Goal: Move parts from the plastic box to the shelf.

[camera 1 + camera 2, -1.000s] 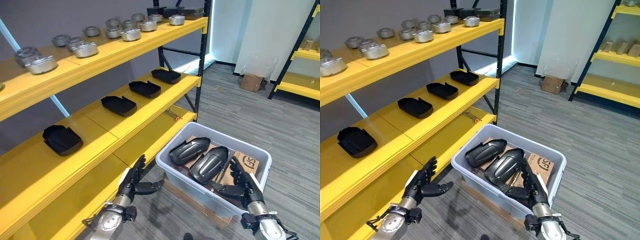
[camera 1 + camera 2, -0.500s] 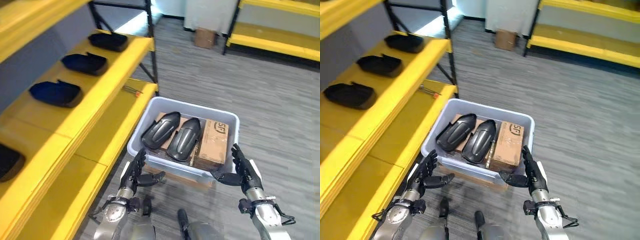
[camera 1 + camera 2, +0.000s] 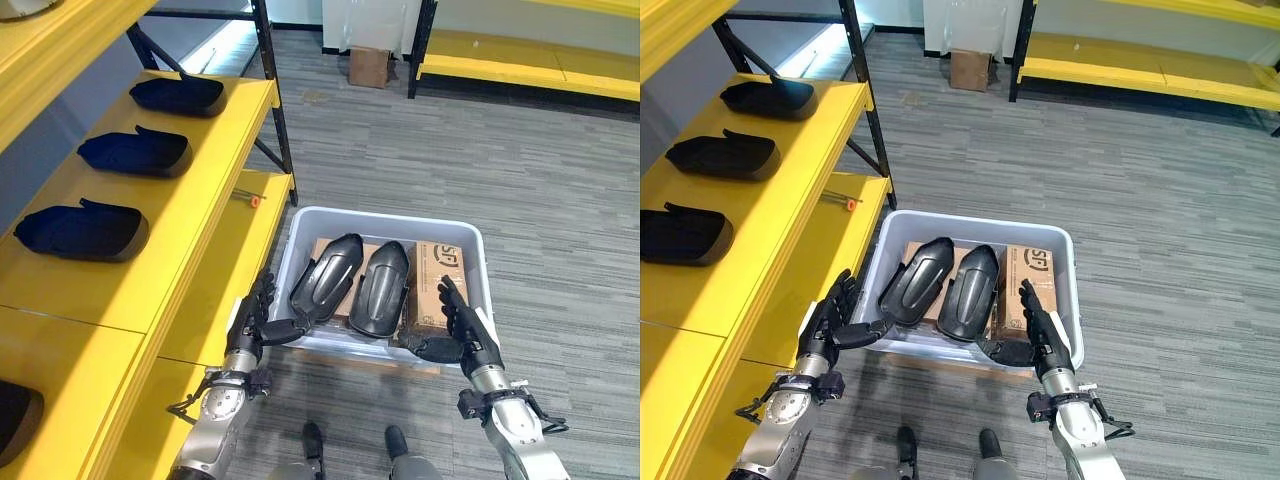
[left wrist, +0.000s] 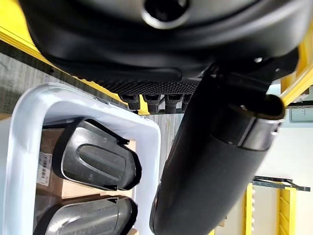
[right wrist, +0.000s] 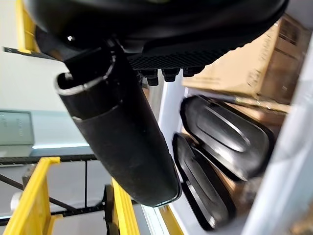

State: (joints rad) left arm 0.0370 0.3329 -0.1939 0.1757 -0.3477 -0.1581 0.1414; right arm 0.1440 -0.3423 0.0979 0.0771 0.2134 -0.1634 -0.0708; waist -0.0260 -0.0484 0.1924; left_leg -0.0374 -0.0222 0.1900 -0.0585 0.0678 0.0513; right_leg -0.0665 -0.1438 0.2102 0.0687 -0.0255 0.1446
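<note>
Plastic box (image 3: 300, 225) on floor beside yellow shelf (image 3: 200, 200): two black parts (image 3: 325, 275) (image 3: 379, 287) lying on a cardboard carton (image 3: 440, 272). Left hand (image 3: 252, 318) at its near-left corner, fingers spread, empty. Right hand (image 3: 462, 327) over its near-right rim, fingers straight, empty.

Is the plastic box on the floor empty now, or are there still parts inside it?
Not empty. The plastic box holds two black parts lying side by side on a cardboard box.
</note>
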